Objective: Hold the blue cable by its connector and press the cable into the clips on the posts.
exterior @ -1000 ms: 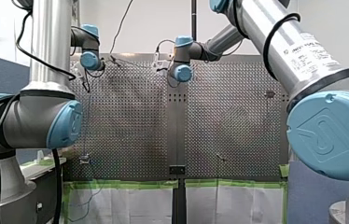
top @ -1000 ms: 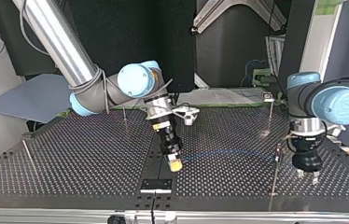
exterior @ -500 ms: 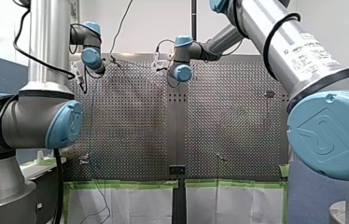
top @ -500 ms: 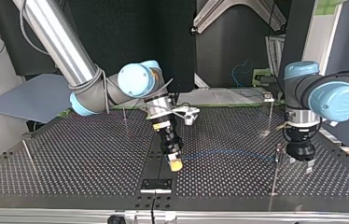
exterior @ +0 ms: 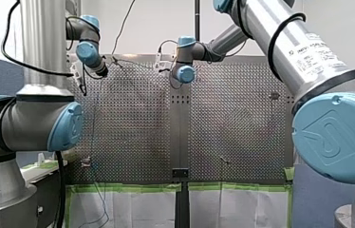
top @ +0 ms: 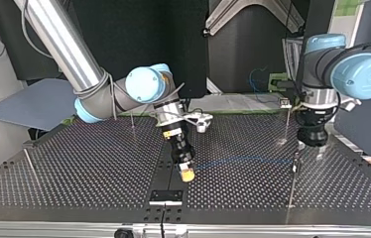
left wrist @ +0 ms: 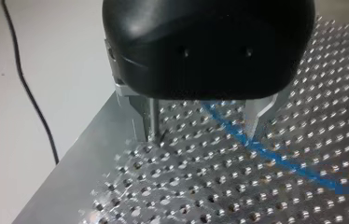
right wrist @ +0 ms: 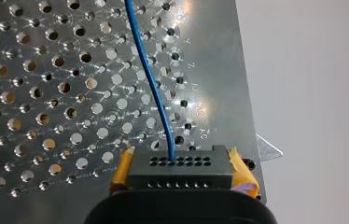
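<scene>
Clamping the black connector (right wrist: 180, 171), right gripper (right wrist: 180, 164) holds the blue cable (right wrist: 151, 79) at its end; left gripper (left wrist: 204, 128) hangs over it, fingers (left wrist: 152, 119) apart.

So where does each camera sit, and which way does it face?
Front view: behind the arms, facing over the perforated table; my left arm, my right arm frame it.
Top view: across the table, facing back; my right gripper, my left gripper.
Left wrist view: down past open fingers.
Right wrist view: along fingers clamping the connector.
Shared: both wrist views show the blue cable.
</scene>
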Controlling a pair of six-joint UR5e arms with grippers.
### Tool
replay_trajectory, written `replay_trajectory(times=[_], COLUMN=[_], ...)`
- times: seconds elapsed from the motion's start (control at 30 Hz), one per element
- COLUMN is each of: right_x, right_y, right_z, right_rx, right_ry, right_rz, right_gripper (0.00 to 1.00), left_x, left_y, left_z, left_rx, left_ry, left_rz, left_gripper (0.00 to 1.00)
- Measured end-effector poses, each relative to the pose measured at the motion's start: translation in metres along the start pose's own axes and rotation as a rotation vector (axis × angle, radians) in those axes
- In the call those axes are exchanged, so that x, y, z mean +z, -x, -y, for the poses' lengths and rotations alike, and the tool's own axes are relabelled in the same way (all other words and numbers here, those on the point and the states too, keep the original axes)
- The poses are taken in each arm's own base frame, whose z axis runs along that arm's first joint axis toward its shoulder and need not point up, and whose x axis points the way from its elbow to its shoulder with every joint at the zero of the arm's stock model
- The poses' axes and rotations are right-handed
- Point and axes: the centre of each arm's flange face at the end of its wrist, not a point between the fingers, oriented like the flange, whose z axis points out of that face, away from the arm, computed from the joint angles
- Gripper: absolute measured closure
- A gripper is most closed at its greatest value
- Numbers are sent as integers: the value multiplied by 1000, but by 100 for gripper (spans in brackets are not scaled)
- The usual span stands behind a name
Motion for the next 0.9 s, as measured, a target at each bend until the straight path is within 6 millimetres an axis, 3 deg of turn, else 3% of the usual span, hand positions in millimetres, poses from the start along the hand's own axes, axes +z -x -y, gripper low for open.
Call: replay_trajectory(times=[0.33,0.63,0.9], right_x=[0,-1,-1], right_y=[0,0,1], right_z=[1,2,2], right_rx=[1,1,1], right_ry=[-1,-2,0], right_rz=[1,2,4], right_gripper=[100,100,100], left_x=[-46,-76,-85], left_y=[-12,9,15], left_z=[1,20,30], left_rx=[30,85,169], left_ry=[2,-74,-117], left_rz=[-47,3,18], left_gripper=[1,1,1])
